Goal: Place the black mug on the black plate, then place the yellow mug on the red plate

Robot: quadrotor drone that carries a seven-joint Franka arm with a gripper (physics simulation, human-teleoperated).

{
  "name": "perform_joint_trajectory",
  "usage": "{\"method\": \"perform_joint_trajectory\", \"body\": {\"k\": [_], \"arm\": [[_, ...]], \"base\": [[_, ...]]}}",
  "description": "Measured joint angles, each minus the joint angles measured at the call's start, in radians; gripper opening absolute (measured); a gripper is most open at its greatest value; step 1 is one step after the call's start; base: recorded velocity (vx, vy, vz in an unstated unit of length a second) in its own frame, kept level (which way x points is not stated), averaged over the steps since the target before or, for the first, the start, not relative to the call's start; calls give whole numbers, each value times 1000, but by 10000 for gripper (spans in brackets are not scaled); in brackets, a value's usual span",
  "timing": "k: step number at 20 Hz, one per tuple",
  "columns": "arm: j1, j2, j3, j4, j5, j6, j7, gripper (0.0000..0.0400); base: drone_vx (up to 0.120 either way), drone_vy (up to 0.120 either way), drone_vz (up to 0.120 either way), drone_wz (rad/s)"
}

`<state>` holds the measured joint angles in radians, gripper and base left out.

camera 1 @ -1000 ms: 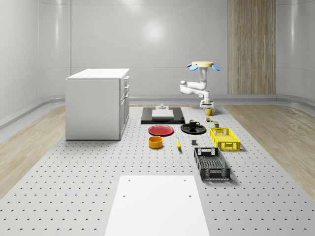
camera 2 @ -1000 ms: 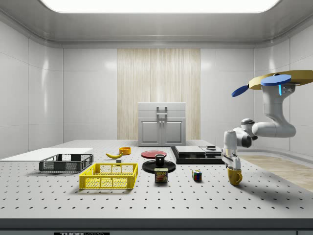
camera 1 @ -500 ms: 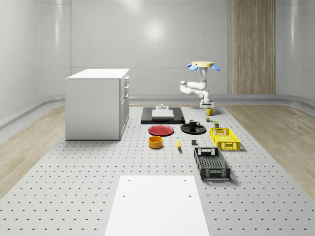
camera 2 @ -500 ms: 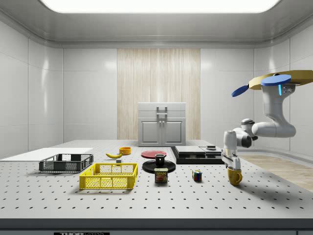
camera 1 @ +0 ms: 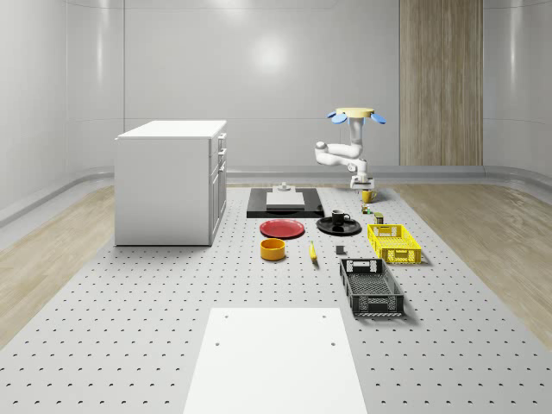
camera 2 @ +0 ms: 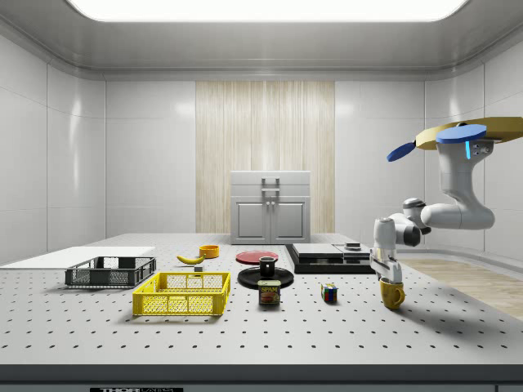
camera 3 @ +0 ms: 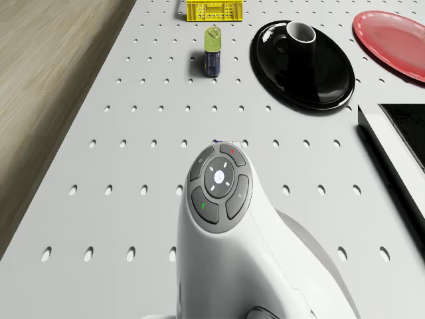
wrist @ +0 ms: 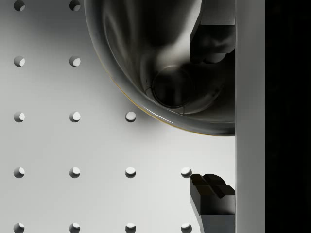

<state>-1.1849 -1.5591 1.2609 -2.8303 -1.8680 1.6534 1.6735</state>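
Yellow mug (camera 2: 392, 293) stands on the perforated table (camera 2: 343, 335) near the side view's right; gripper (camera 2: 387, 276) sits right at its rim, arm bent down from the drone (camera 2: 470, 132), which hovers above and to the side view's right of the mug. Wrist view looks down into the mug (wrist: 170, 68): one fingertip (wrist: 214, 41) inside the rim, the other (wrist: 211, 194) outside over bare table, fingers spread, wall between them. Drone view adds the black mug (camera 3: 295, 36) upright on the black plate (camera 3: 312, 73), the red plate (camera 3: 395, 43) at the plate's 3 o'clock, a tin (camera 3: 212, 52) at its 9 o'clock. Whole-scene view places the red plate (camera 1: 282, 228) bare.
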Motion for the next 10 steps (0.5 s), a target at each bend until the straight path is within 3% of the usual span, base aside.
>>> {"method": "perform_joint_trajectory", "body": {"k": [2,4,10], "arm": [[0,1,0,0,0,-1,0,202],[1,2,0,0,-1,-1,0,162],[1,4,0,0,-2,-4,-1,114]], "base": [[0,0,0,0],[0,0,0,0],[0,0,0,0]]}}
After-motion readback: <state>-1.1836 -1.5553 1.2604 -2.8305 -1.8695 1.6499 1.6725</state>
